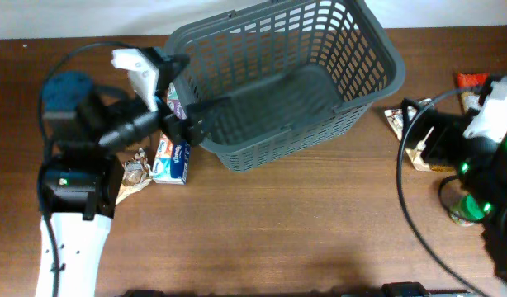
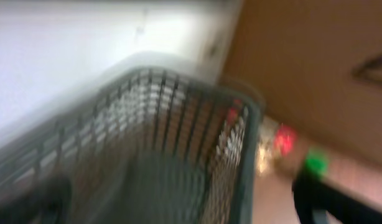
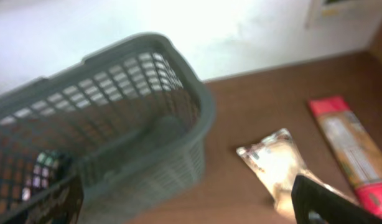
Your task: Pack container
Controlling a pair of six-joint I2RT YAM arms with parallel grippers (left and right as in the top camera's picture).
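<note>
At the left, the left gripper is hanging with its jaws spread wide at the left end of the grey shopping basket. The left wrist view is blurred but is showing both fingers far apart at the frame's edges. Below the gripper, a crumpled packet and a blue and white carton are lying side by side on the brown table, just beside the basket's near left corner. The basket is sitting upright and skewed at the far middle of the table. Right of it, a clear packet and a red packet are lying apart from the basket. The right gripper is hovering near them, its jaws also standing wide.
</note>
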